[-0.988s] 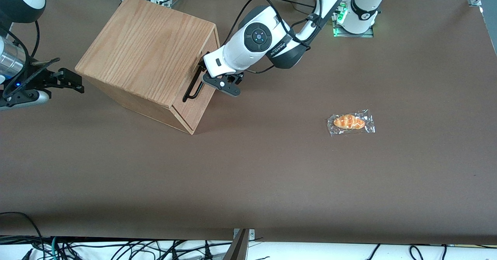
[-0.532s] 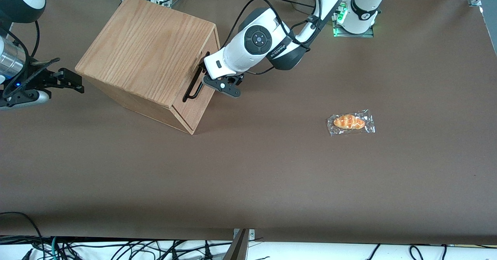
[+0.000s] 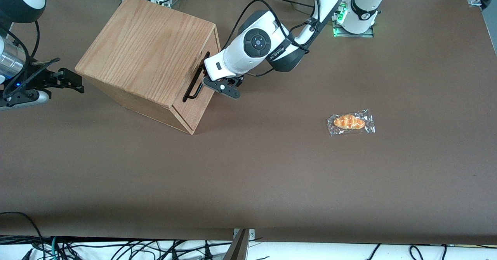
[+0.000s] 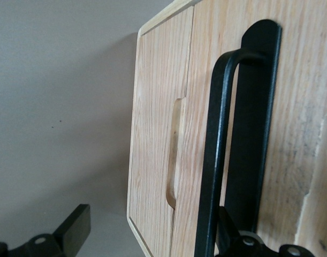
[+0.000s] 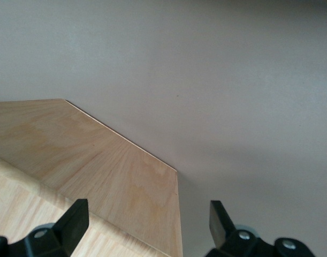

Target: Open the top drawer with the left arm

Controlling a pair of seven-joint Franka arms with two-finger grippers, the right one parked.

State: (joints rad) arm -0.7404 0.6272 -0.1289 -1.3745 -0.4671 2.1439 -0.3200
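The light oak cabinet [image 3: 149,46] stands toward the parked arm's end of the table. Its top drawer [image 4: 305,80] looks closed and flush, with a long black bar handle [image 3: 195,84] on its front. My left arm [image 3: 256,44] reaches in front of the drawer, and its gripper [image 3: 213,82] is open at the handle. In the left wrist view the handle [image 4: 212,160] runs between the fingers: one fingertip [image 4: 233,235] sits tucked close under the bar against the drawer front, the other fingertip [image 4: 72,230] stands well off over the table. Nothing is clamped.
A lower wooden panel with a cut-out grip [image 4: 174,155] lies beside the handled drawer. A wrapped bread roll [image 3: 350,122] lies on the brown table [image 3: 271,174] toward the working arm's end. Cables hang along the table's near edge.
The left arm's wrist has shifted slightly, the gripper staying open at the handle. The drawer has not moved.
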